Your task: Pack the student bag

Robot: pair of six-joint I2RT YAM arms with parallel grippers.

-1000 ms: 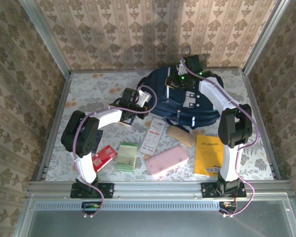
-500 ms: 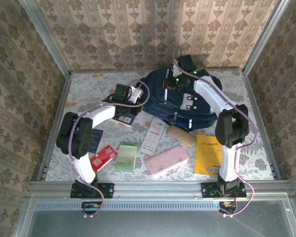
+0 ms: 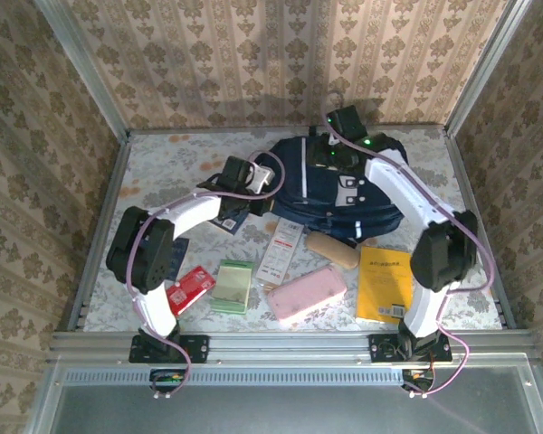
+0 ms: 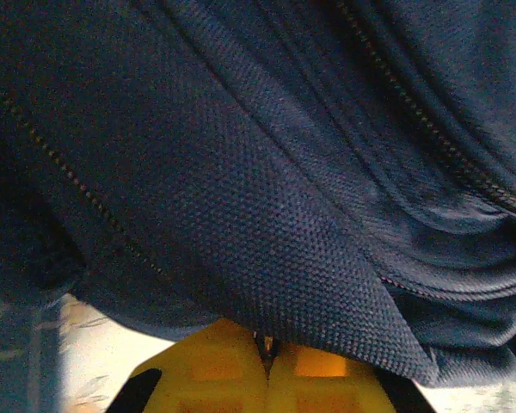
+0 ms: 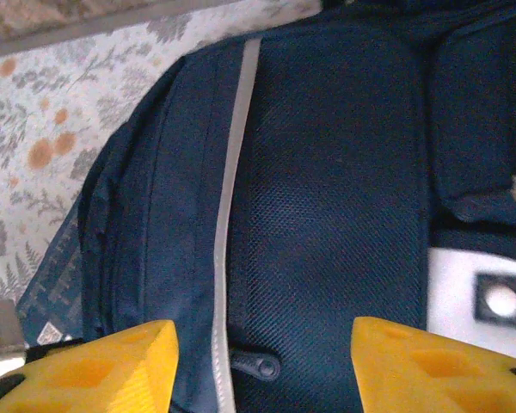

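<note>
**both hands at the bag, much of it out of sight**

the student bag (image 3: 312,194) lies at the far middle of the table (image 3: 181,154), its rear edge close to the back wall. my right arm crosses its right half and covers that part from above.

my left gripper (image 3: 264,181) sits at the bag's left edge. in the left wrist view its yellow fingers (image 4: 224,374) are pressed together, with only a thin seam between them. a fold of navy cloth (image 4: 241,215) hangs over the very tips, so i cannot tell whether any fabric is caught there. most of the rest of that view is dark weave and zip lines, with some of the table showing at the bottom.

my right gripper (image 3: 328,154) is over the bag's far end. its fingers (image 5: 95,366) stand well apart, holding nothing. between them i see the white stripe (image 5: 228,215) and a zipper pull (image 5: 258,366). at the right edge a white buckle tab (image 5: 490,297) is blurred and cropped.

on the near side, a flat dark thing (image 3: 231,217) is mostly under my left forearm, and i cannot make it out. the pink case (image 3: 306,294) and yellow book (image 3: 385,285) lie in plain sight, apart from the bag.
</note>
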